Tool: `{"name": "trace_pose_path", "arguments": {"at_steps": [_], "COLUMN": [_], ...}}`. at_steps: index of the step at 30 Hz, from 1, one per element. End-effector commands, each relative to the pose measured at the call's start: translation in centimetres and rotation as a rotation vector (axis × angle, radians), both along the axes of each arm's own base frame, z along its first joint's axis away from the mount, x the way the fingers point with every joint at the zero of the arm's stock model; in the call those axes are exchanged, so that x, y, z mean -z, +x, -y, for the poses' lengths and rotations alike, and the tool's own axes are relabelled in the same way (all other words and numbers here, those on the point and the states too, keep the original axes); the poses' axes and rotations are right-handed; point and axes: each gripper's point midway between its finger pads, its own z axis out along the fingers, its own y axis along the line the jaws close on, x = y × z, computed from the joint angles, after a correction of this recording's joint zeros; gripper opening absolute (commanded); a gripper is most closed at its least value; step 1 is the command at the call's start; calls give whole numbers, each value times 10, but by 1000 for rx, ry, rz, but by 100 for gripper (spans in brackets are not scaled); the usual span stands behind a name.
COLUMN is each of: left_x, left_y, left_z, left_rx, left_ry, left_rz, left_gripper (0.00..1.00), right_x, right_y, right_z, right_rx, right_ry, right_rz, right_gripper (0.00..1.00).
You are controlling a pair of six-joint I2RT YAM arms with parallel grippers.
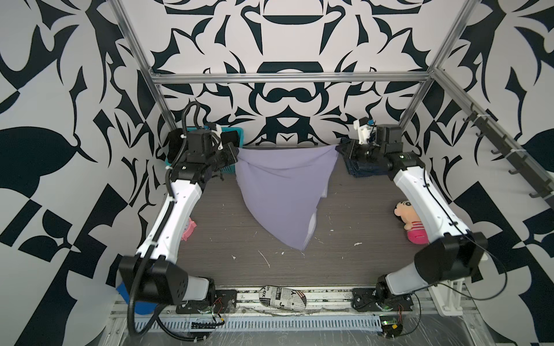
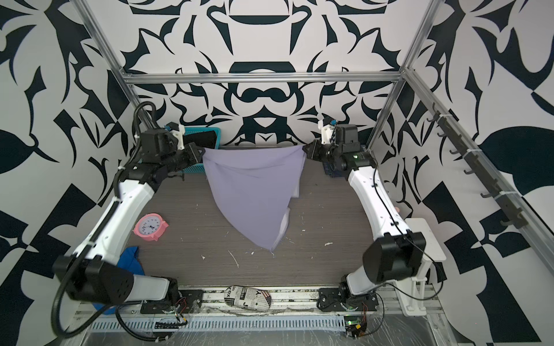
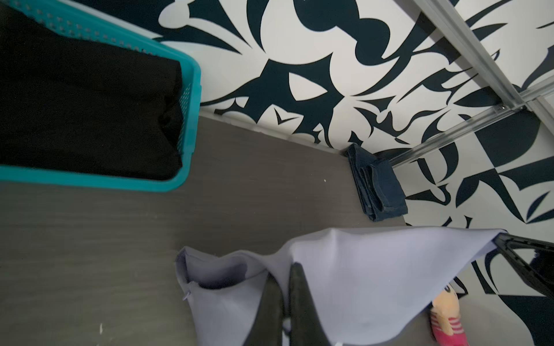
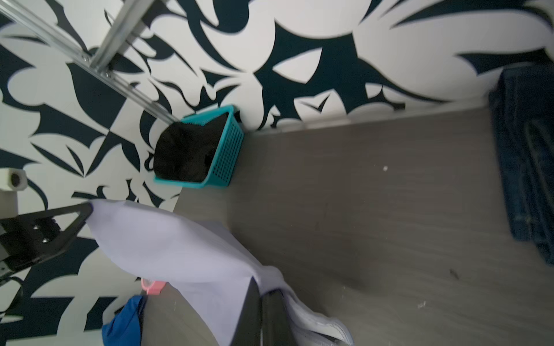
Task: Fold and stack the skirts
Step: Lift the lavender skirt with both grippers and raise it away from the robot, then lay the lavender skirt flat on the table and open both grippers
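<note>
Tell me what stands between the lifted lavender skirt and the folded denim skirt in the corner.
Nothing visible on the table between them. The lavender skirt hangs from the left gripper and right gripper; the denim skirt lies beside the right gripper, partly under that arm.

Denim skirt [image 4: 527,167] cut by edge; doll [image 1: 403,211] half behind right arm [image 1: 419,193].

Lavender skirt [image 1: 278,191]: smooth matt cloth. Table [image 1: 344,239]: matt grey wood grain. Basket [image 3: 190,125]: perforated teal plastic.
</note>
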Motion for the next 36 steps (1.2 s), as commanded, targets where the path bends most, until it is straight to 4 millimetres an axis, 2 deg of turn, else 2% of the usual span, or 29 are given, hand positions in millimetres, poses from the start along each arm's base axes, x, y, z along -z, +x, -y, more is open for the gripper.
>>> {"name": "trace_pose_path", "arguments": {"at_steps": [1, 3, 6, 7, 10, 12, 14, 16, 18, 19, 20, 21, 23, 24, 25, 27, 28, 29, 32, 33, 36], "left_x": [-88, -109, -131, -133, -123, -97, -59, -5, 53, 89, 123, 151, 187, 197, 200, 192, 186, 178, 163, 164, 180], "left_y": [33, 44, 44, 42, 30, 18, 4, -12, -35, -47, -61, -75, -104, -118, -128, -145, -150, -153, -152, -149, -131], "left_z": [12, 21, 31, 33, 34, 30, 22, 11, -2, -8, -14, -18, -23, -26, -31, -40, -47, -54, -54, -55, -44], "left_rx": [34, 49, 58, 62, 49, 38, 13, -31, -86, -103, -126, -145, -152, -163, -179, -207, -233, -266, -239, -243, -171], "left_ry": [-30, -32, -7, 2, 23, 28, 32, 41, 35, 36, 33, 21, 0, -6, -5, 8, 16, 23, 71, 90, 85], "left_rz": [266, 314, 382, 396, 427, 418, 389, 324, 254, 195, 135, 77, -12, -54, -77, -72, -57, -39, -13, -35, -160], "left_gripper": [0, 0, 0, 0, 0, 0, 0, 0, 21, 27, 37, 46, 49, 53, 55, 71, 79, 86, 94, 95, 96], "right_x": [-111, -133, -159, -164, -167, -159, -136, -96, -37, -6, 33, 73, 137, 161, 175, 181, 176, 169, 155, 152, 165], "right_y": [18, 28, 31, 29, 19, 6, -8, -27, -55, -67, -83, -100, -138, -158, -174, -196, -200, -199, -181, -174, -146], "right_z": [7, 10, 13, 13, 13, 13, 10, 6, -4, -8, -12, -13, -15, -14, -13, -11, -7, -4, 4, 4, 0], "right_rx": [3, 2, 1, -2, -12, -10, -19, -17, -36, -40, -46, -49, -76, -80, -83, -89, -78, -74, -59, -61, -65], "right_ry": [45, 48, 49, 47, 42, 56, 110, 151, 173, 174, 175, 176, 191, 190, 187, 170, 146, 118, 20, 6, -6], "right_rz": [300, 336, 388, 402, 426, 421, 386, 333, 257, 212, 146, 62, -114, -197, -251, -291, -275, -243, -169, -160, -213], "right_gripper": [0, 0, 0, 0, 0, 0, 0, 0, 0, 2, 11, 36, 45, 48, 54, 74, 89, 99, 99, 99, 98]}}
